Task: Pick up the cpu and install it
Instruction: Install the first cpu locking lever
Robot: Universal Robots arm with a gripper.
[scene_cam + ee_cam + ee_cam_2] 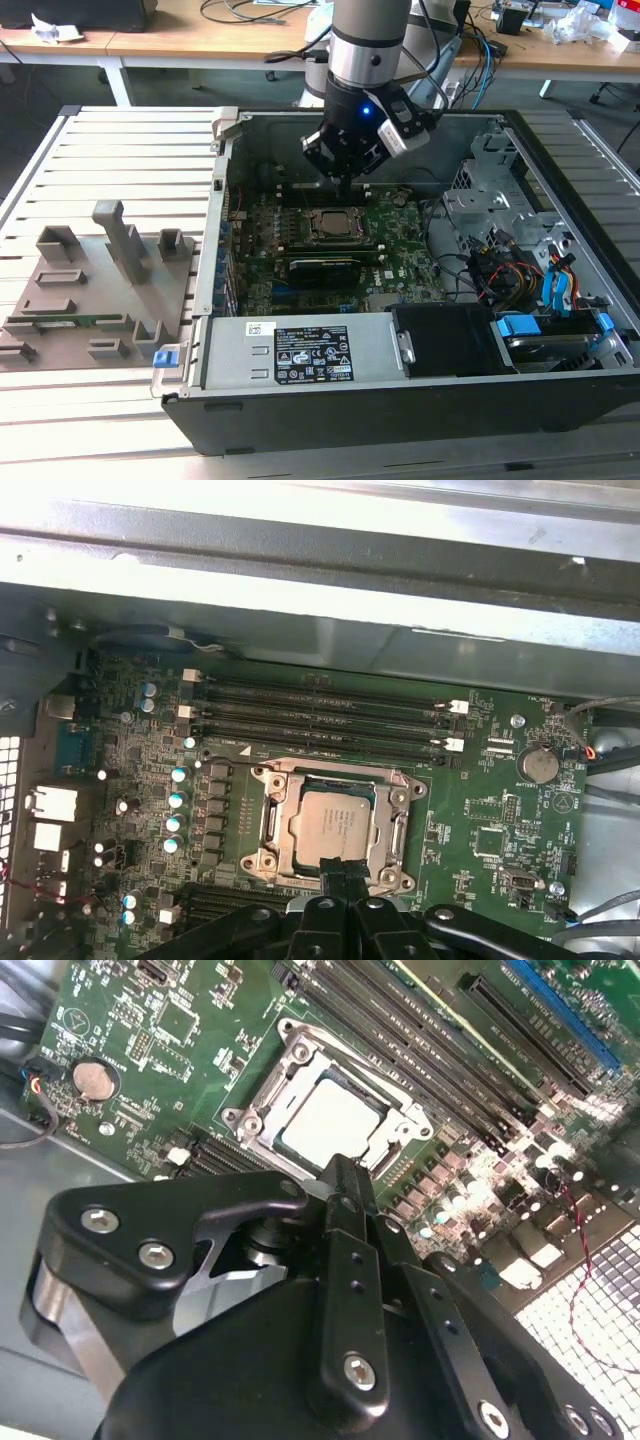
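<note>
The cpu (333,825) lies flat in the socket (335,828) on the motherboard (330,240), seated square inside the metal frame so its pins line up. The gripper (345,178) hangs just above it, jaws pressed together and seemingly holding nothing. The open computer case (400,300) lies on a slatted worktop (110,140), a grey tray (95,290) beside it; cluttered desks stand behind.

You're looking at a slatted white desk (100,150) taking up most of the exterior view. Behind it a long wooden bench (200,40) is running along the back, with cables (245,10) sprawling over it and crumpled paper (50,30) sitting at its left end.
</note>
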